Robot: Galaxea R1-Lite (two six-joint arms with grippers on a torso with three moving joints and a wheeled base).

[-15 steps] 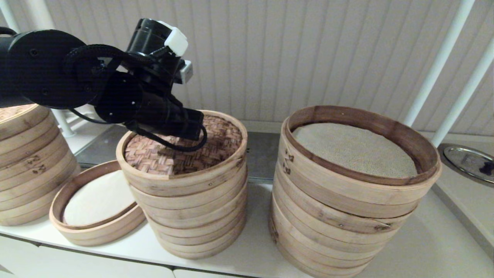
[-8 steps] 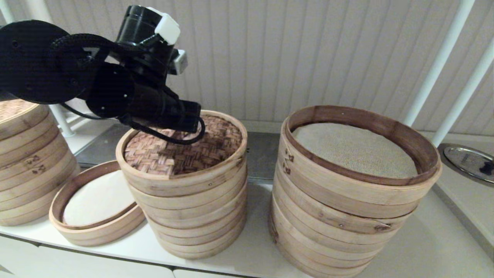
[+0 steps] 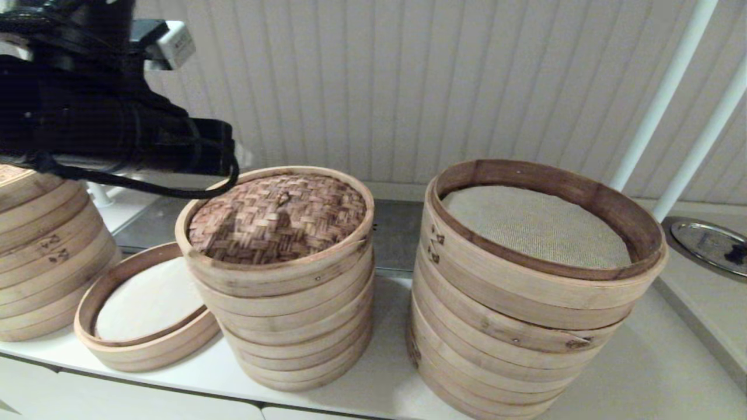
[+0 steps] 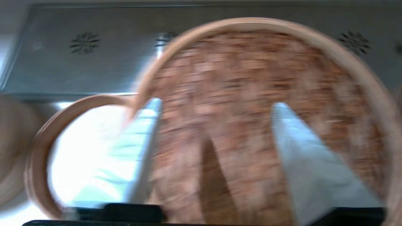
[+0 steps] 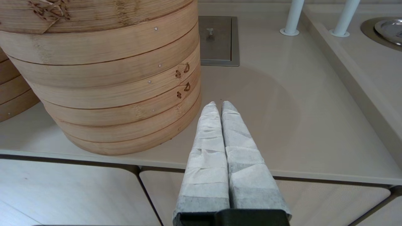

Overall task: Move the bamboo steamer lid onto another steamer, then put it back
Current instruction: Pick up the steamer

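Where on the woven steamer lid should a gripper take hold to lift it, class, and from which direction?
Grip the small centre loop of the bamboo steamer lid, coming straight down from above: the lid sits flat and recessed in its rim, so its sides offer little purchase.

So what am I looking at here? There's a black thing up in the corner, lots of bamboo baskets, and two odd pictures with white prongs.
It is a robot with two arms, and three cameras. The wide picture comes from its head, looking down at a white counter. The black shape is its left arm; the left gripper is open and holds nothing, hovering above the bamboo steamer lid. That woven lid sits on the middle steamer stack. Beside it lie a low single steamer with a white liner, a wider stack with a mesh liner, and another stack at the far left. The prong pictures come from cameras on the wrists: the white prongs are gripper fingers. The right gripper is shut and parked low, at the counter's front edge, near the wider stack.
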